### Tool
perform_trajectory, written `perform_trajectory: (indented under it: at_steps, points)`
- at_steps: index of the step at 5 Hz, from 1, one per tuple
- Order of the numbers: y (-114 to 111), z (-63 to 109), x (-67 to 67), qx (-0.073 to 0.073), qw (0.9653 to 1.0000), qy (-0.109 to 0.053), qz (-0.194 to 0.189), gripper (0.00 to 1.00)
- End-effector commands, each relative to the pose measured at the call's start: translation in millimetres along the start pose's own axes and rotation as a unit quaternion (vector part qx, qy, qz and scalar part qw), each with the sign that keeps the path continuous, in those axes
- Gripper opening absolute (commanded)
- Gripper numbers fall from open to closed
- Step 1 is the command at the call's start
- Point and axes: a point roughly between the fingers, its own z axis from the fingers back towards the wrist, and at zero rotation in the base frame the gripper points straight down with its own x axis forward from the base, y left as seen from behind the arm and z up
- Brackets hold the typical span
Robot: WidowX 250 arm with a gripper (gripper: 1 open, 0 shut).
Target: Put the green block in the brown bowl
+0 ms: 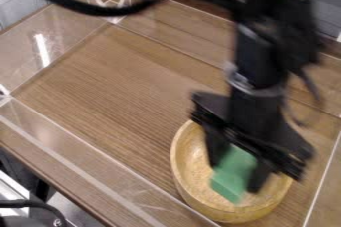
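My gripper (pixel 245 167) hangs pointing down over the brown bowl (pixel 194 174), blurred by motion. Its black fingers are shut on the green block (pixel 236 176), a small bright green bar that hangs between them above the bowl's inside. I cannot tell whether the block touches the bowl's floor. The wide wooden bowl sits at the lower right of the table, and the arm hides much of its middle and right rim.
The wooden table (pixel 120 82) is ringed by a clear plastic wall (pixel 54 136) along the front and left. A grey plank wall (pixel 326 2) runs behind the table.
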Motion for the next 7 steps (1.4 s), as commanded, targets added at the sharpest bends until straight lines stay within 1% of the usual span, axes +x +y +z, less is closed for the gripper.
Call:
perform_trajectory:
  at_steps: [1, 2, 3, 7]
  points:
    - [8.6, 9.5, 12.2, -0.013, 0.9989, -0.031, 0.032, 0.0]
    - [22.3, 9.8, 11.9, -0.014, 0.9983, -0.036, 0.044, 0.0]
    - [31.9, 2.8, 12.1, -0.017, 0.9978, -0.038, 0.053, 0.0]
    - [31.0, -13.6, 8.5, -0.034, 0.9966, -0.036, 0.065, 0.0]
